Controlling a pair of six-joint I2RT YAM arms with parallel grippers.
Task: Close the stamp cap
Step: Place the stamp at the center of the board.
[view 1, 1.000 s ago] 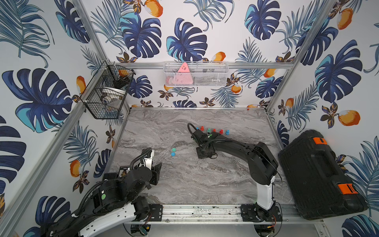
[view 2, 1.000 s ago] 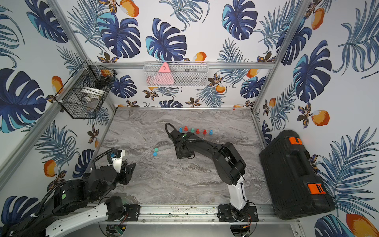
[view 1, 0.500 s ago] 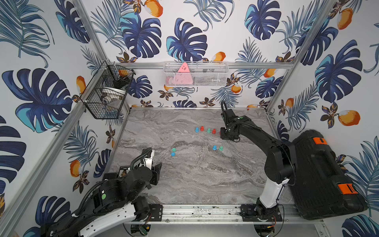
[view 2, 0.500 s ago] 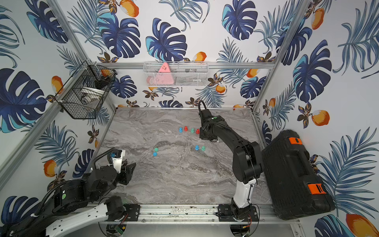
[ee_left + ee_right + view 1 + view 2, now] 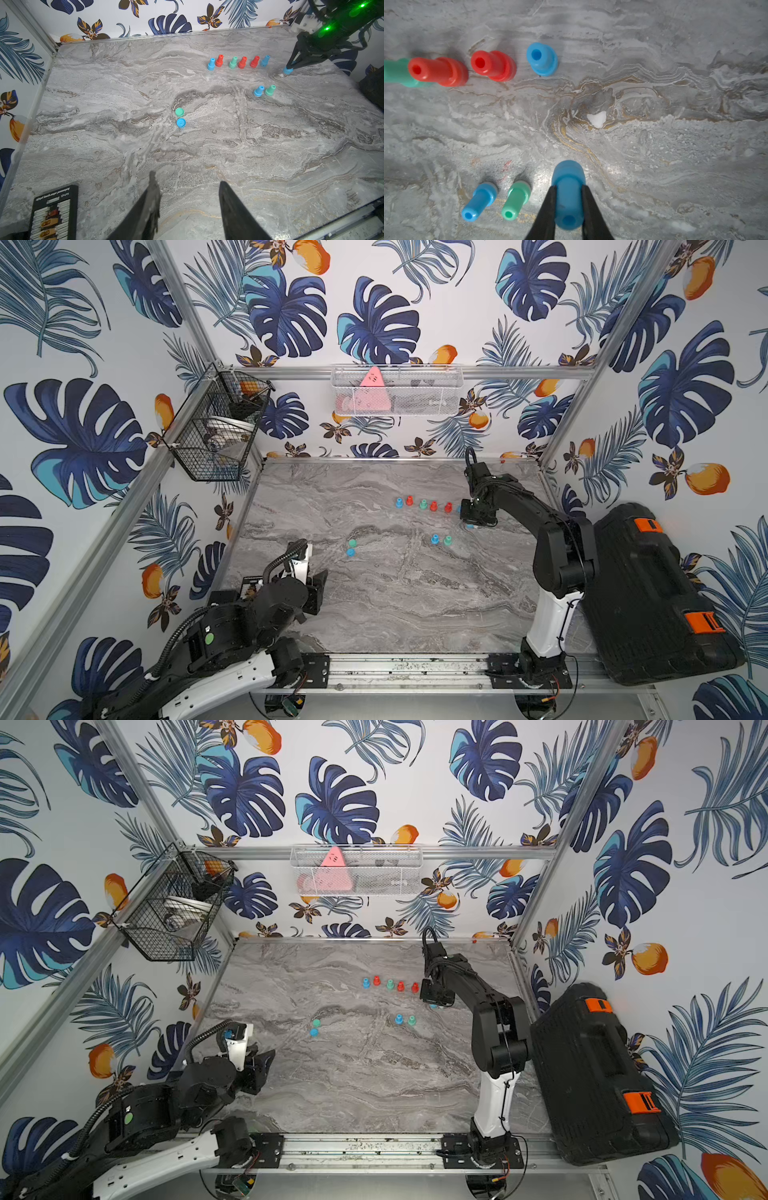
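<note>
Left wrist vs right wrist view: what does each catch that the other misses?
Left wrist only: the loose green cap and loose blue cap lying mid-table, a black connector tray, and the left end effector, open and empty.
Right wrist only: a close look at the right end effector shut on the held blue stamp, plus a white patch in the marble.
Both: that held stamp, the nearby blue stamp and nearby green stamp standing side by side, and the row's red stamps.

Green stamp (image 5: 396,72) cut by frame edge — gripped blue stamp (image 5: 568,197) blurred.
</note>
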